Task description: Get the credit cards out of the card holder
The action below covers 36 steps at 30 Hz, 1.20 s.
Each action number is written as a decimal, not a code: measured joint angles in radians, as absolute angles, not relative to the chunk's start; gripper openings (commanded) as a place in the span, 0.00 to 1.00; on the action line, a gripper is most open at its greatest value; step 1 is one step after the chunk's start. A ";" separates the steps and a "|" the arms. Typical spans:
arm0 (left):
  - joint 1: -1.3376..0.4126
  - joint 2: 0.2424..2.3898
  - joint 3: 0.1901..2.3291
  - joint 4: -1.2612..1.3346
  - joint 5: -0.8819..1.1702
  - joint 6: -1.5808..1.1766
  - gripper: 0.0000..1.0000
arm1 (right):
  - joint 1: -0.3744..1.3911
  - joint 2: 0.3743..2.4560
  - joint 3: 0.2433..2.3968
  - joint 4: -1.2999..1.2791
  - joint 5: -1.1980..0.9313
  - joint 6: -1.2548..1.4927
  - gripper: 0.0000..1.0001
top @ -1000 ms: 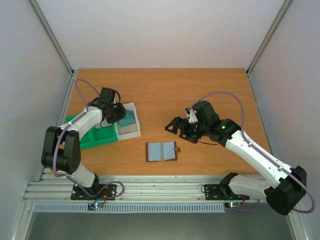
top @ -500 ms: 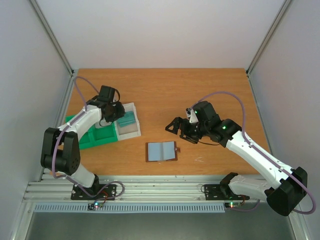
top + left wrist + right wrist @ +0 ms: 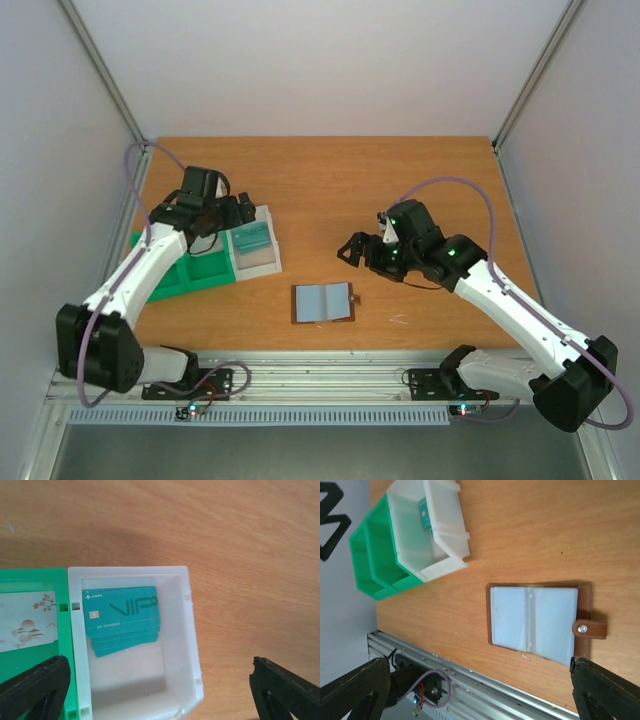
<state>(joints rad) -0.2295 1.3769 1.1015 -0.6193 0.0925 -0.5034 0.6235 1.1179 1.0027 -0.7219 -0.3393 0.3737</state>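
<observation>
The card holder [image 3: 323, 303] lies open flat on the table, a brown wallet with grey-blue pockets [image 3: 537, 622] and a snap tab. A small stack of teal credit cards [image 3: 122, 612] rests in the tray's white compartment [image 3: 187, 630]. A white credit card with small marks [image 3: 25, 622] lies in the green compartment beside it. My left gripper [image 3: 215, 215] hangs open above the white compartment, holding nothing [image 3: 160, 692]. My right gripper [image 3: 362, 255] stands open just behind and to the right of the card holder, also holding nothing [image 3: 480, 690].
The green and white tray [image 3: 190, 275] sits at the table's left side. The metal rail [image 3: 485, 690] with cables runs along the table's near edge, close to the card holder. Grey walls enclose the table on three sides.
My left gripper has gone from nearly shut to wide open and the arm has lifted back from the tray. The right arm has shifted only slightly.
</observation>
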 measured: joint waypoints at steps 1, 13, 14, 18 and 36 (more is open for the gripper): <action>-0.233 1.353 1.102 -0.627 0.091 -0.496 0.99 | 0.623 1.118 1.015 -0.731 -0.327 0.361 0.98; -0.265 0.976 1.090 -0.723 0.162 -0.430 0.99 | 0.622 1.102 1.172 -0.829 -0.169 0.242 0.99; -0.265 0.937 1.083 -0.722 0.181 -0.429 0.99 | 0.622 1.102 1.184 -0.839 -0.159 0.236 0.99; -0.265 0.802 1.046 -0.723 0.238 -0.429 0.99 | 0.622 1.079 1.209 -0.863 -0.113 0.218 0.98; -0.265 0.519 0.858 -0.691 0.389 -0.493 0.99 | 0.622 0.993 1.165 -0.876 -0.060 0.211 0.98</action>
<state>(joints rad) -0.2646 0.5186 0.8577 -0.6914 0.3885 -0.4927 0.6220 0.9932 1.1648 -0.8757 -0.0605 0.2108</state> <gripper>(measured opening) 0.993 0.985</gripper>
